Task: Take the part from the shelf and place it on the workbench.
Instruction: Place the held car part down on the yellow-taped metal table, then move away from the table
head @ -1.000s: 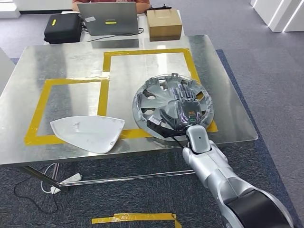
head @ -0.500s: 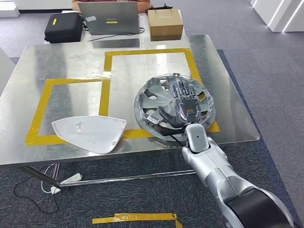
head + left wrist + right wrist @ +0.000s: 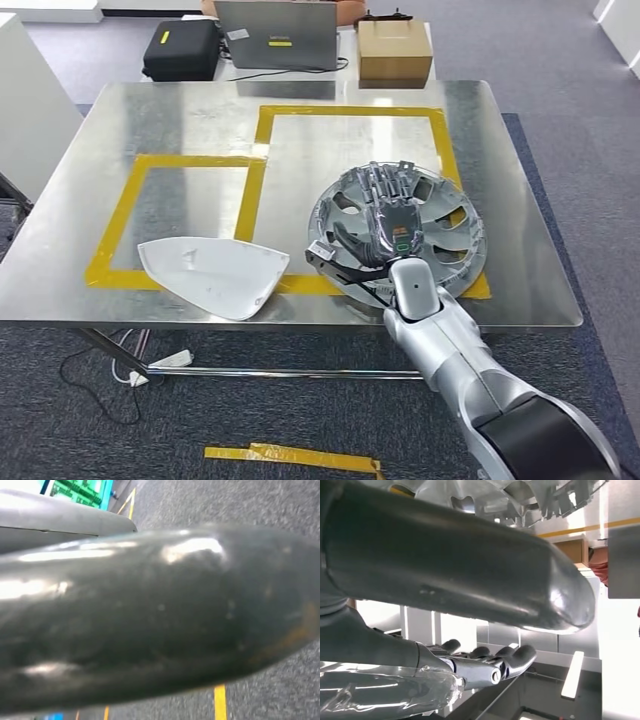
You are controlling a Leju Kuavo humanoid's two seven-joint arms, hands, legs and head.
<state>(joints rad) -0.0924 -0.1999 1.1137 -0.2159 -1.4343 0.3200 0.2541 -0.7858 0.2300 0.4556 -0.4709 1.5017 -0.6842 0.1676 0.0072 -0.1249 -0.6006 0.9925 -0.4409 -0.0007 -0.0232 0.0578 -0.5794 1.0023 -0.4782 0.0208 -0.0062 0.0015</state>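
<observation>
A silver wheel cover (image 3: 445, 225) lies on the metal workbench (image 3: 189, 120), in the near right corner of the right yellow-taped square (image 3: 347, 110). My right hand (image 3: 389, 220) is stretched out over its middle, fingers straight and pointing away from me. In the right wrist view the thumb (image 3: 452, 565) sits between the wheel cover (image 3: 478, 495) and the straight fingers (image 3: 490, 662), with nothing held between them. The left wrist view has my left hand's thick grey thumb (image 3: 151, 615) above carpet; its fingers are hidden.
A white curved panel (image 3: 215, 275) lies at the bench's near edge, left of the wheel cover. On a table behind stand a laptop (image 3: 275, 33), a black case (image 3: 181, 48) and a cardboard box (image 3: 394, 50). A white cabinet (image 3: 30, 100) stands at the left. Cables (image 3: 170, 360) lie under the bench.
The whole picture has shifted, so the camera moved. The wheel cover, flat under my right hand before, still lies flat on the bench.
</observation>
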